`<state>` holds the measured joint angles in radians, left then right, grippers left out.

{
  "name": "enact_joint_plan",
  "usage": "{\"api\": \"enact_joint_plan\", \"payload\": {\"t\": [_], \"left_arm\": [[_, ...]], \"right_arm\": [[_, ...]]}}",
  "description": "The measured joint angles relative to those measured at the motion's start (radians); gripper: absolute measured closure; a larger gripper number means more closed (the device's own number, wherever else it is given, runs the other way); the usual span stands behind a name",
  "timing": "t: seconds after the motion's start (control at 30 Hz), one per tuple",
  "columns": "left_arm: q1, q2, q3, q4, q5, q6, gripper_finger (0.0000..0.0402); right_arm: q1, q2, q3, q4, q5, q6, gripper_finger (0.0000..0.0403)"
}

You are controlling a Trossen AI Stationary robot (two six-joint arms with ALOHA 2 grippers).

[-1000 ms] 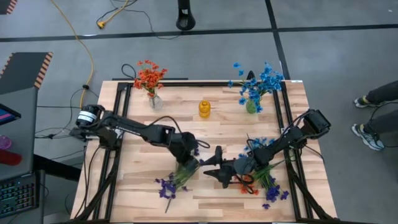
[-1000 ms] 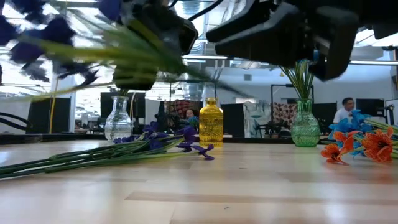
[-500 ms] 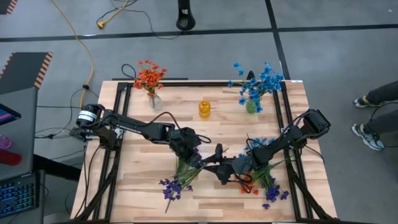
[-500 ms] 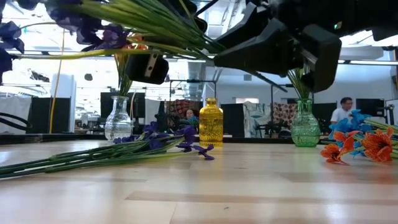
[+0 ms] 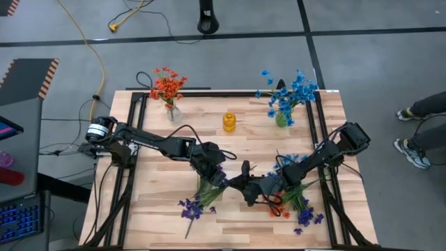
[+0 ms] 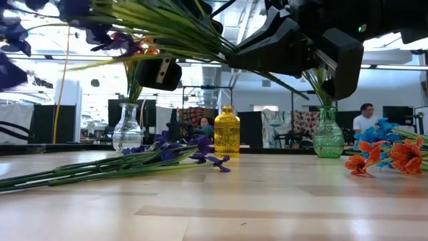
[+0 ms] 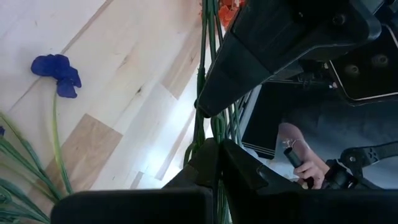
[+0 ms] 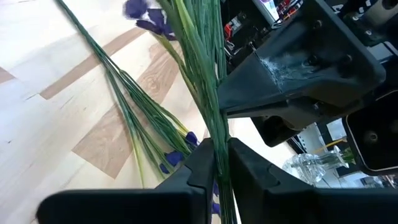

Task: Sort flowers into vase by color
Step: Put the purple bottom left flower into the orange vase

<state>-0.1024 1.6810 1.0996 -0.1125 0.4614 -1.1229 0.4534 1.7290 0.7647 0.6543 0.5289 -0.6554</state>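
A pale wooden surface framed by black rails stands on a grey floor, with a yellow cable trailing off behind it. The yellow bottle sits in the middle of the far half; to one side of it a clear vase holds orange-red flowers, and to the other side a green vase holds bright blue flowers.

Both arms meet well in front of the yellow bottle, toward the near edge. The left gripper and the right gripper face each other there — almost touching — over one bundle of purple flowers. The bundle's green stems run from the grippers down to dark purple blossoms lying farther from the bottle, on the clear-vase side. In the left wrist view the left gripper has its fingers pinched shut on the thin green stems, and in the right wrist view the right gripper is still closing on the same bunch of stems. In the low view the held stems are lifted above the wood, while another purple sprig lies flat on it in front of the bottle.

A loose pile of blue, purple and orange-red sprigs lies on the green-vase side of the grippers — under the right arm. A person's shoes show on the floor beyond that side.
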Motion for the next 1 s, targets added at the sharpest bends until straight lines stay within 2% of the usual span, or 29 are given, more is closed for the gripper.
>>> {"api": "enact_joint_plan", "payload": {"t": [0.17, 0.3, 0.43, 0.57, 0.73, 1.0], "left_arm": [[0.000, 0.000, 0.000, 0.002, -0.001, 0.006, 0.0401], [-0.004, 0.000, -0.002, 0.044, 0.004, 0.115, 0.0395], [-0.008, 0.000, -0.002, 0.076, 0.008, 0.177, 0.0361], [-0.005, 0.000, -0.002, 0.079, 0.009, 0.281, 0.0308], [0.017, 0.000, 0.000, 0.108, 0.028, 0.504, 0.0255], [0.064, -0.027, 0.000, 0.155, 0.048, 0.777, 0.0240]], "right_arm": [[-0.003, 0.000, 0.000, 0.000, 0.000, 0.000, 0.0334], [-0.002, 0.000, 0.000, 0.007, 0.000, 0.000, 0.0348], [0.013, -0.002, 0.000, 0.015, 0.002, 0.001, 0.0371], [0.022, -0.006, 0.000, 0.011, 0.007, 0.013, 0.0373], [0.031, -0.044, -0.002, -0.007, 0.008, 0.078, 0.0373], [0.021, -0.168, -0.003, -0.141, 0.030, 0.162, 0.0373]]}}
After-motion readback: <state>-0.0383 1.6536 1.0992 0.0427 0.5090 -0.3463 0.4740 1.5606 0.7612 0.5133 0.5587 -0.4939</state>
